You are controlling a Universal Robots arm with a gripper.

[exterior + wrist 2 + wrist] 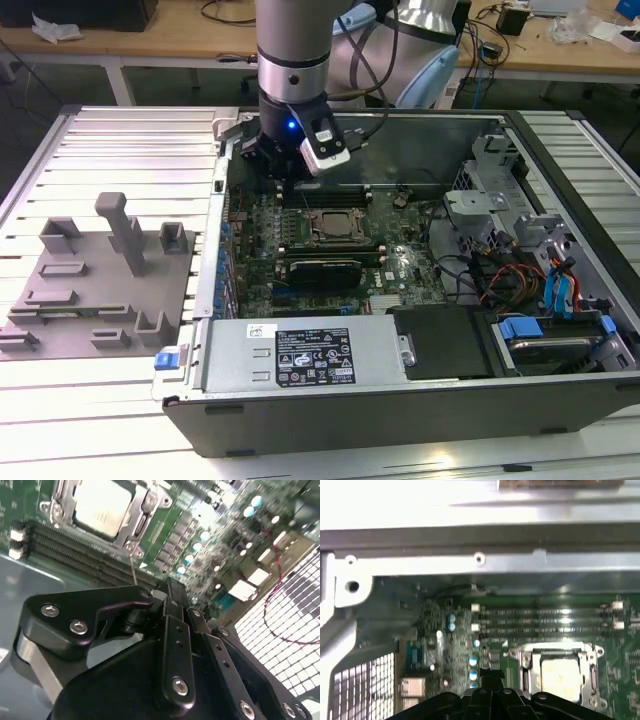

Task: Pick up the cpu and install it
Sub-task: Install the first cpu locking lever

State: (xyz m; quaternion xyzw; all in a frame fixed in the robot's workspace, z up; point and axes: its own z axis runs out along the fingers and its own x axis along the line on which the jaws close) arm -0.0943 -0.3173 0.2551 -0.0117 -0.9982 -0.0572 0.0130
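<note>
The cpu point(330, 225) lies flat inside the dark socket frame point(330, 208) on the green motherboard point(400, 265) of the open computer case. Its silver-white top point(102, 505) shows within the metal frame in both wrist views point(561, 674). My gripper point(290, 180) hangs above the board just beyond the socket, toward the case's far wall and the exterior view's left. Its black fingers point(172, 592) meet at the tips point(492, 674), shut with nothing between them, and they are clear of the cpu.
A grey fixture plate point(90, 290) with blocks and posts lies on the exterior view's left, outside the case. A power supply point(300, 355) sits along the case's near side. Drive cages and cables point(530, 270) crowd the right. Memory slots point(545, 620) run beside the socket.
</note>
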